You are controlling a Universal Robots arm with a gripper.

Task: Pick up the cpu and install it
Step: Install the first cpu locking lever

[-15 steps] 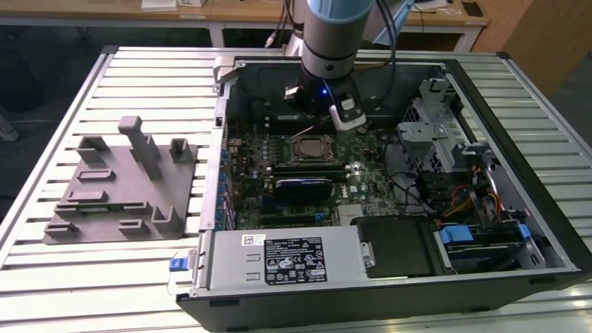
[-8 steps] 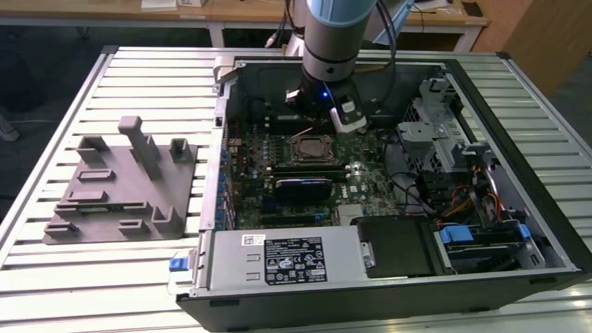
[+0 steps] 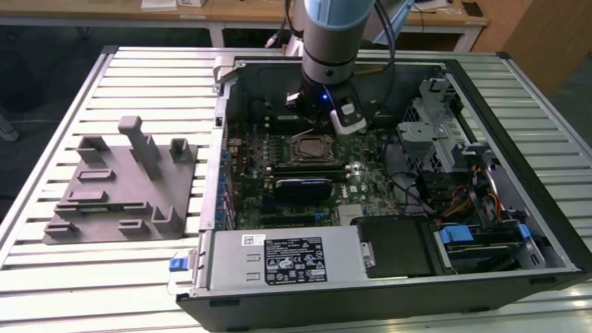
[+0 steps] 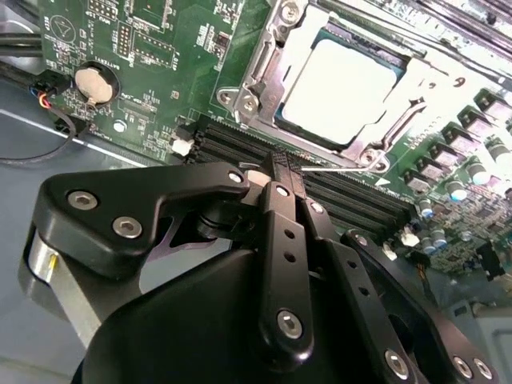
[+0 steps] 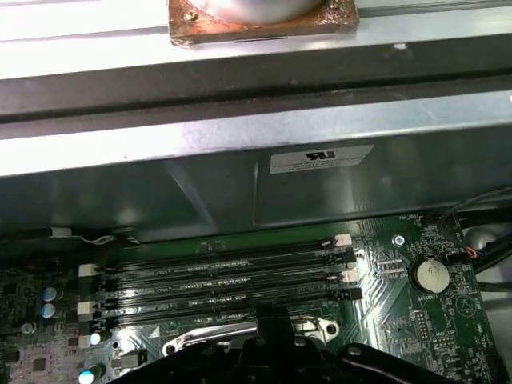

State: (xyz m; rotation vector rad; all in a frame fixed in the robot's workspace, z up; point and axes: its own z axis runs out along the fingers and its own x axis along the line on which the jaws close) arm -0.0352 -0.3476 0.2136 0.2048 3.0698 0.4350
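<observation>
The cpu [image 4: 340,88] already sits in its socket, upper right of the second wrist view; the tool [image 4: 282,172], fingers closed and empty, hovers just beside it.

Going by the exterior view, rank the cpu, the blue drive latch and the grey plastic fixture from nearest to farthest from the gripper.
1. The cpu, in its socket on the board, just below the gripper.
2. The blue drive latch, toward the exterior view's lower right, inside the case.
3. The grey plastic fixture, outside the case on the table, at the exterior view's left.
</observation>
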